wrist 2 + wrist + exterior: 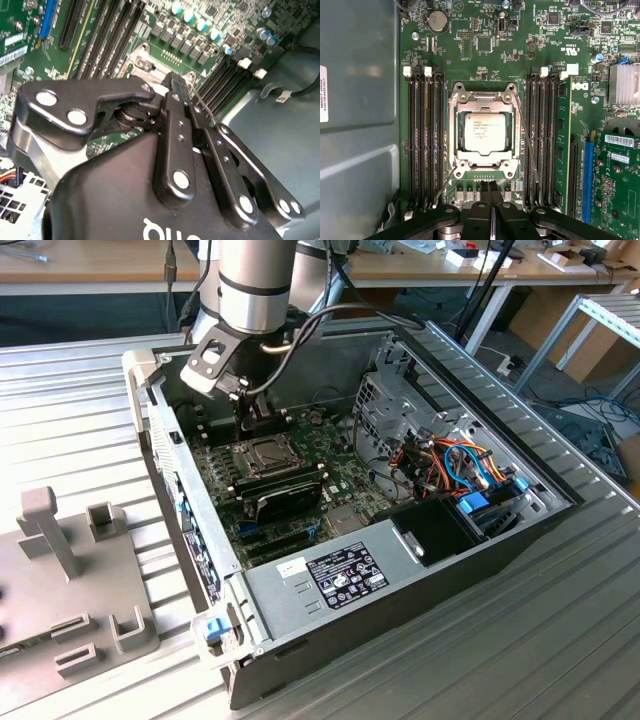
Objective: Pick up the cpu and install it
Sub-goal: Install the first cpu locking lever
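The cpu [484, 132], a small square chip with a silvery top, lies flat in the socket's metal frame [456, 131] on the green motherboard [485, 45]. In the first wrist view my gripper [490, 188] hovers just beside the socket's edge, its two black fingers pressed together with nothing between them. The second wrist view shows the same shut fingertips [176, 86] hanging over the socket frame [145, 64]. In the exterior view the gripper [254, 417] hangs inside the open computer case, just above the far side of the socket [264, 453].
Memory slots [426, 140] flank the socket on both sides. A black oblong module [286, 502] lies across the board. The case wall [180, 480], a drive cage [395, 405], coloured cables [460, 465] and the power supply [330, 575] hem the board in. A grey fixture [60, 580] stands outside.
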Available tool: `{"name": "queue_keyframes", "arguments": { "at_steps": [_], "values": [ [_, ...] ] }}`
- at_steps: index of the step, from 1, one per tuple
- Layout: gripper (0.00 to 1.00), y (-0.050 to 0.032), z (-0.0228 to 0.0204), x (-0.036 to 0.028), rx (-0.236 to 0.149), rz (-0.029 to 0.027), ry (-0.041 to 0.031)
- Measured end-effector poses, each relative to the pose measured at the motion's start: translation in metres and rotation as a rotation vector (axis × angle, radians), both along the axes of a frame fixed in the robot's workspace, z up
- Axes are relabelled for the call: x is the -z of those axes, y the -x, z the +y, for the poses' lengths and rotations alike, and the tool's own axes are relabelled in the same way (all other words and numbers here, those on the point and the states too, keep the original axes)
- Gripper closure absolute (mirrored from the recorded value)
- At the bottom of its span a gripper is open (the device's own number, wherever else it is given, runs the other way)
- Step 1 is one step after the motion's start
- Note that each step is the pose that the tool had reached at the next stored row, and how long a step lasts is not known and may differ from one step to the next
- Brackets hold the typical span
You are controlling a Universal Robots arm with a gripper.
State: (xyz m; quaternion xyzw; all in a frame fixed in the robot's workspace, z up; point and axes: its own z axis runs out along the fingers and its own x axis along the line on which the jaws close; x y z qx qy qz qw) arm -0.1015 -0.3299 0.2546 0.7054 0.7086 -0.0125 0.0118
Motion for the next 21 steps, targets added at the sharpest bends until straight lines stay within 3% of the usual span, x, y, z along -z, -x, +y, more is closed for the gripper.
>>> {"name": "queue_keyframes", "arguments": {
  "at_steps": [4, 10, 16, 17, 21],
  "values": [
    [0.89, 0.0076, 0.0014, 0.0004, 0.0, 0.0001, -0.0003],
    [0.89, 0.0084, 0.0027, 0.0006, -0.005, -0.0001, -0.0005],
    [0.89, 0.0083, 0.0027, 0.0014, -0.161, 0.0, -0.0005],
    [0.89, 0.0083, 0.0027, 0.0018, -0.203, 0.0, -0.0005],
    [0.89, 0.0082, 0.0028, 0.0021, -0.279, -0.0001, -0.0006]
  ]
}}
